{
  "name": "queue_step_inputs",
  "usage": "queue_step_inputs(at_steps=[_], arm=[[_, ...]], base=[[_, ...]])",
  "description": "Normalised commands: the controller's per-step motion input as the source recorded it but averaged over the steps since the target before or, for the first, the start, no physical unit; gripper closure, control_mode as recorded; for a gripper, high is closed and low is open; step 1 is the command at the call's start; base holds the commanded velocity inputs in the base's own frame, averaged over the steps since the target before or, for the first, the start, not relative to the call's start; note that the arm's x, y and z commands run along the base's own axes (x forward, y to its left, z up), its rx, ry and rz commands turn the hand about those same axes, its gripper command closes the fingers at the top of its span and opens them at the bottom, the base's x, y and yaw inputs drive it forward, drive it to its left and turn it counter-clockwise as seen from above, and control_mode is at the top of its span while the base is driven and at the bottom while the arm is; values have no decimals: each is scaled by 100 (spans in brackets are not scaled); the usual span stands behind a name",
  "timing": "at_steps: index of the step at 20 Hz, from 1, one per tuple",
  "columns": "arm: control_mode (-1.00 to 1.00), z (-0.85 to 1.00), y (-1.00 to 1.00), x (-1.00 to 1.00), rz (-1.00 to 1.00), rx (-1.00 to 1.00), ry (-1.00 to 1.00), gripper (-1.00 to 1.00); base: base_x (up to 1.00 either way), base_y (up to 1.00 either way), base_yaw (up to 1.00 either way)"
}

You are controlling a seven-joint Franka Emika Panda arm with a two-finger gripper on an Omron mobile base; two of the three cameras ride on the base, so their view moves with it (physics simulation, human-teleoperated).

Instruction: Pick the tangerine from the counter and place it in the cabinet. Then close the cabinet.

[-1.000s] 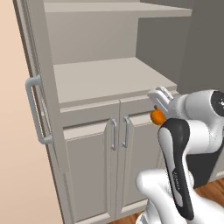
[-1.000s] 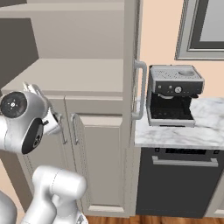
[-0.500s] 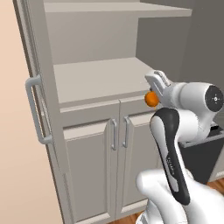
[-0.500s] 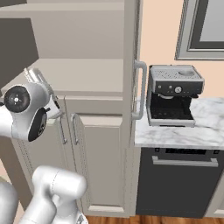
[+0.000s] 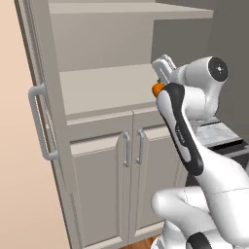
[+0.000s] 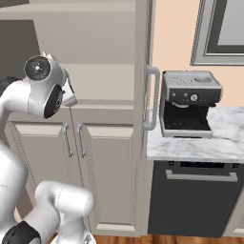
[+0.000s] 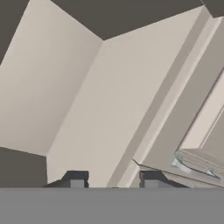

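Since earlier, gripper lifts tangerine level with cabinet shelf; fingers grasping it. Risk: early release rolls fruit off shelf lip.

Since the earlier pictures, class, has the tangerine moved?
Yes. In the left base view the tangerine, held in the end effector, has risen from beside the lower doors to the cabinet shelf's edge.

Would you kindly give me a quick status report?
Gripper shut on tangerine, at front edge of open cabinet's shelf. Nothing in the way.
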Motion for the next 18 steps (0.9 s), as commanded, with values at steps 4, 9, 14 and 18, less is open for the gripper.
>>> queue_step_inputs(at_steps=[4,9,14,18], arm=[[-100,-9,0,96,0,0,1,100],[-100,-38,13,99,0,-1,6,100],[-100,-46,18,100,0,-4,11,100],[-100,-36,13,95,0,-2,8,100]], base=[[0,0,0],[0,0,0],[0,0,0],[0,0,0]])
